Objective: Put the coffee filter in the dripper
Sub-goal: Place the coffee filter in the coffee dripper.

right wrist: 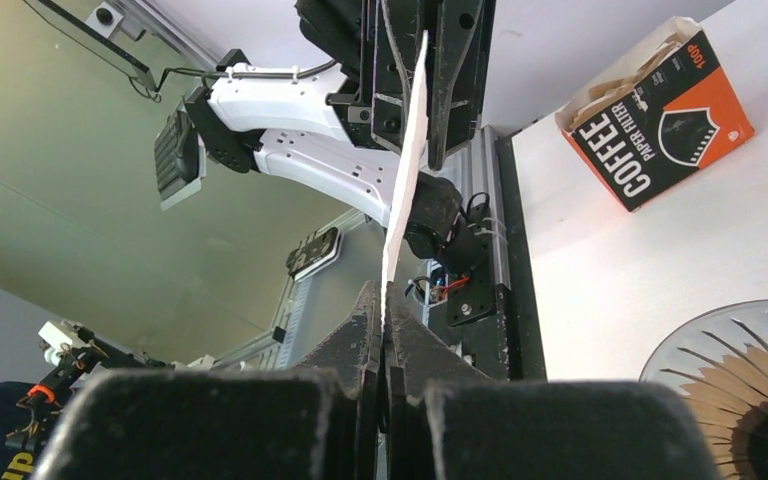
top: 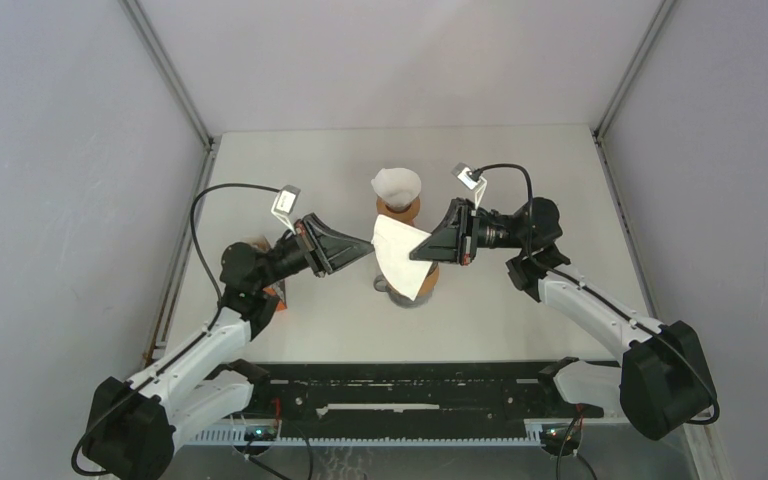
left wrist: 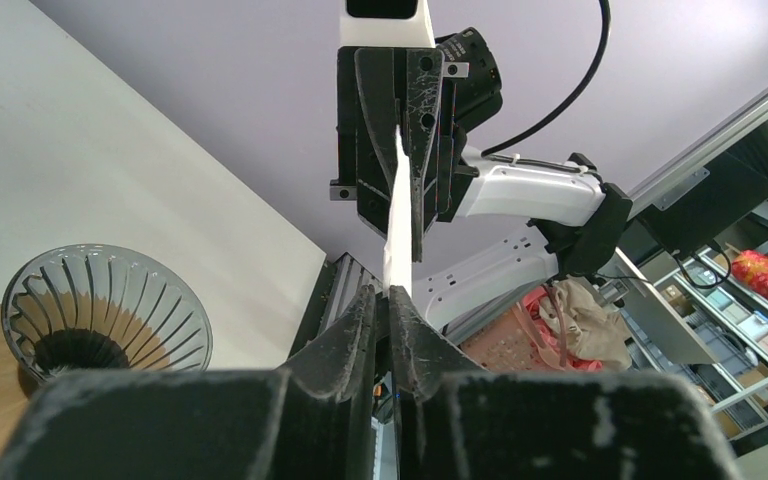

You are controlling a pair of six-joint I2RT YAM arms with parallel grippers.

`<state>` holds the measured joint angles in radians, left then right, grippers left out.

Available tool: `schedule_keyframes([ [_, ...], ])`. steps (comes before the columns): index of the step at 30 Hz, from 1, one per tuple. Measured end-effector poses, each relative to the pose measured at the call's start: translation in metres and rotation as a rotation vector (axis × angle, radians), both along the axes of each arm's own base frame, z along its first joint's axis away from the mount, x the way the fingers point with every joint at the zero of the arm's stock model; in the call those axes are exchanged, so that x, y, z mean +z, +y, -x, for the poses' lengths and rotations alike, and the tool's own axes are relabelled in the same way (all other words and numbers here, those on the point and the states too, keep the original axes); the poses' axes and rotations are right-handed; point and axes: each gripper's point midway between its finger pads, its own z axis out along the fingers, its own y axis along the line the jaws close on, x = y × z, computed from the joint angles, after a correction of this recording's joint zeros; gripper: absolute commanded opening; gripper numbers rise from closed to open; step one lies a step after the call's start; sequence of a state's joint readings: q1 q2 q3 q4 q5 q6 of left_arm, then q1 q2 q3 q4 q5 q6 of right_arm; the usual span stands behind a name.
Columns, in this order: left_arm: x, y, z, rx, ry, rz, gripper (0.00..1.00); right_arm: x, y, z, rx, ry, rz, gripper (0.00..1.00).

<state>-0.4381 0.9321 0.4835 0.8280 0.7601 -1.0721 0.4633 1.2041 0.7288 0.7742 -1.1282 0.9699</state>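
Two grippers are seen meeting at the centre of the top view, with one white coffee filter (top: 400, 258) held flat between them. The left gripper (top: 371, 247) is closed on the filter's left edge. The right gripper (top: 413, 256) is pinched fully together on its right edge. The filter is held in the air above the glass dripper (left wrist: 108, 312), which is recorded as ribbed, at the lower left of the left wrist view. A box of paper filters (right wrist: 660, 110) is noted at the upper right of the right wrist view.
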Motion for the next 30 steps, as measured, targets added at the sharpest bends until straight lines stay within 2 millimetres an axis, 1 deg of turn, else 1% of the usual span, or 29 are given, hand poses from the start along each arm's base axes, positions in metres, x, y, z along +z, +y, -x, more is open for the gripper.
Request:
schedule_keyframes([
  [9, 0.0003, 0.0003, -0.0019, 0.010, 0.003, 0.003, 0.12, -0.0004, 0.0005, 0.0025, 0.012, -0.001, 0.002, 0.00],
  [22, 0.0000, 0.0004, -0.0042, 0.019, 0.007, 0.005, 0.03, 0.0045, -0.0013, 0.0070, 0.024, -0.028, -0.009, 0.00],
  [26, 0.0000, 0.0004, -0.0041, 0.019, 0.007, 0.005, 0.02, 0.0049, -0.0015, 0.0080, 0.029, -0.033, -0.010, 0.00],
  [30, 0.0000, 0.0004, -0.0040, 0.018, 0.006, 0.005, 0.04, 0.0086, -0.0006, 0.0099, 0.038, -0.046, -0.015, 0.00],
])
